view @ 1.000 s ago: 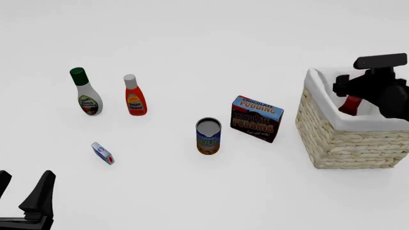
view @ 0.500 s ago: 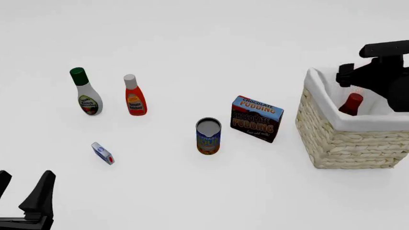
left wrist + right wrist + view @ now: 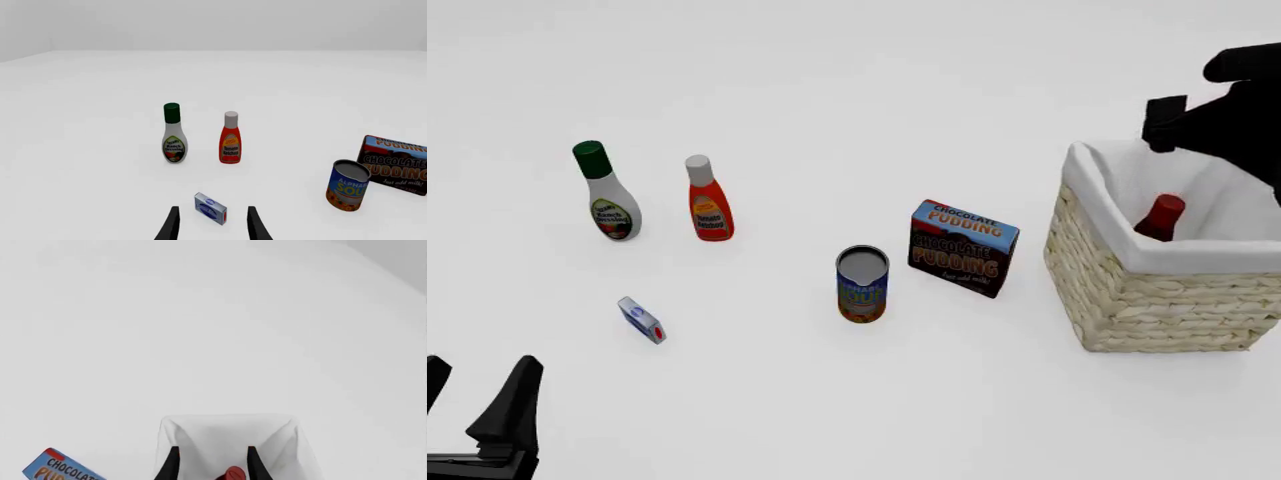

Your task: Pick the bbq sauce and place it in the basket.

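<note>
The bbq sauce (image 3: 1160, 216) stands inside the basket (image 3: 1148, 300), with only its red cap and dark neck showing above the white lining. In the right wrist view its red cap (image 3: 234, 473) sits low in the white-lined basket (image 3: 227, 432). My right gripper (image 3: 1169, 124) is open and empty, above the basket's far side and clear of the bottle; its jaws stand apart in the right wrist view (image 3: 212, 466). My left gripper (image 3: 474, 398) is open and empty at the near left corner of the table, and also shows in the left wrist view (image 3: 212, 232).
A white bottle with a green cap (image 3: 605, 192) and an orange-red bottle with a white cap (image 3: 707, 200) stand at the far left. A small blue box (image 3: 641, 320) lies nearer. A soup can (image 3: 862, 285) and a chocolate pudding box (image 3: 964, 247) stand left of the basket.
My right gripper has let go of the bbq sauce and risen up and back from the basket. The bottle stays inside the basket. The left arm has not moved.
</note>
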`<state>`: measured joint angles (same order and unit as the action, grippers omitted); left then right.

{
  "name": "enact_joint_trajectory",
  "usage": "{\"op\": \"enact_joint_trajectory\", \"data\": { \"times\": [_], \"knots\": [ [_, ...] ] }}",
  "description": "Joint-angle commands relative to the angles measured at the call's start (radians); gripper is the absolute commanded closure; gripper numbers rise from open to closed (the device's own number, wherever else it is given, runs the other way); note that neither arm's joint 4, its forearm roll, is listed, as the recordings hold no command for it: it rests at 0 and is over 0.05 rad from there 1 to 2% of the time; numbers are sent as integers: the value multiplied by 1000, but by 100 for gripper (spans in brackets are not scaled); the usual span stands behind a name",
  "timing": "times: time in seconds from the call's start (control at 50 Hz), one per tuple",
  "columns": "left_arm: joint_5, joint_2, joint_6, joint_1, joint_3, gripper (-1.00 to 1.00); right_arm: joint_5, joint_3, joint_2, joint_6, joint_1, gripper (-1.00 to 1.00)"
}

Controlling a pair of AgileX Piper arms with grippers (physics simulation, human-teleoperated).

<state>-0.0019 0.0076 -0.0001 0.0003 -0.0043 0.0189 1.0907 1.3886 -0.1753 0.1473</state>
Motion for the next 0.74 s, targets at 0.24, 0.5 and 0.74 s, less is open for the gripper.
{"op": "enact_joint_trajectory", "data": {
  "times": [0.24,0.5,0.74],
  "knots": [
    [0,0,0,0,0,-100,93,3,-186,16,-38,-100],
    [0,0,0,0,0,-100,148,-9,-305,26,-66,-100],
    [0,0,0,0,0,-100,165,-31,-365,36,-65,-100]
  ]
}}
